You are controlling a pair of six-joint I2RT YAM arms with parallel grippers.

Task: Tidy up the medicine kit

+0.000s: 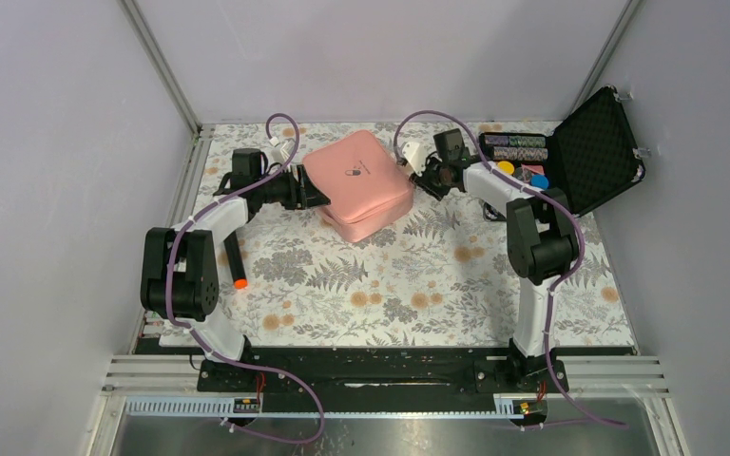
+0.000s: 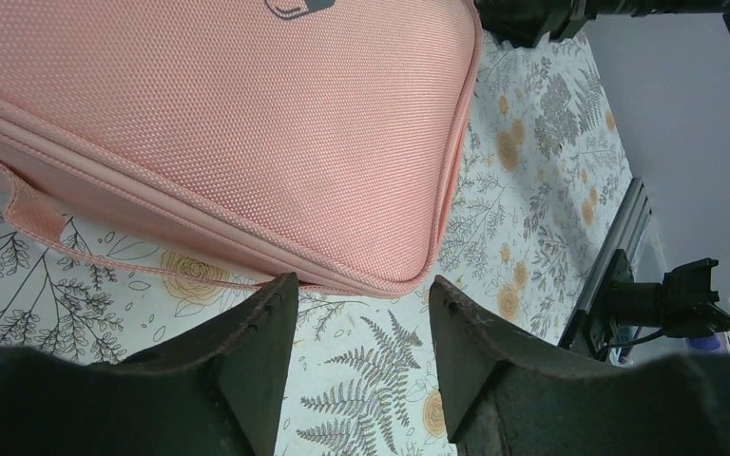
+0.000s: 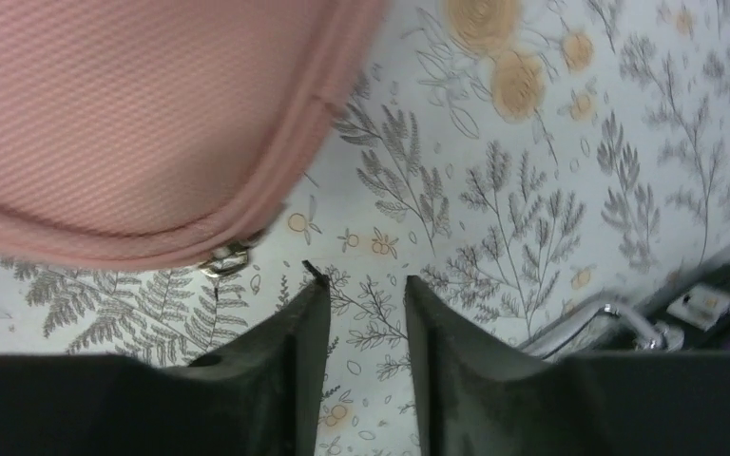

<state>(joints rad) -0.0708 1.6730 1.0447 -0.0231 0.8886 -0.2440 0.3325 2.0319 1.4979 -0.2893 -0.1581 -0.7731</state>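
The medicine kit (image 1: 356, 182), a pink zippered pouch with a small dark logo on its lid, lies closed at the back middle of the floral mat. My left gripper (image 1: 319, 198) sits at its left corner. In the left wrist view the gripper (image 2: 361, 290) is open, and the kit's (image 2: 228, 133) corner lies just ahead of the fingertips with only mat between them. My right gripper (image 1: 420, 179) hovers at the kit's right side. Seen from the right wrist, the gripper (image 3: 361, 285) is narrowly open with nothing in it. It is just right of the kit (image 3: 124, 123) and its metal zipper pull (image 3: 223, 258).
A black hard case (image 1: 580, 152) stands open at the back right, with colourful chips in its foam; its metal latch (image 3: 627, 323) shows in the right wrist view. A black pen with an orange tip (image 1: 235, 261) lies beside the left arm. Walls close in on three sides.
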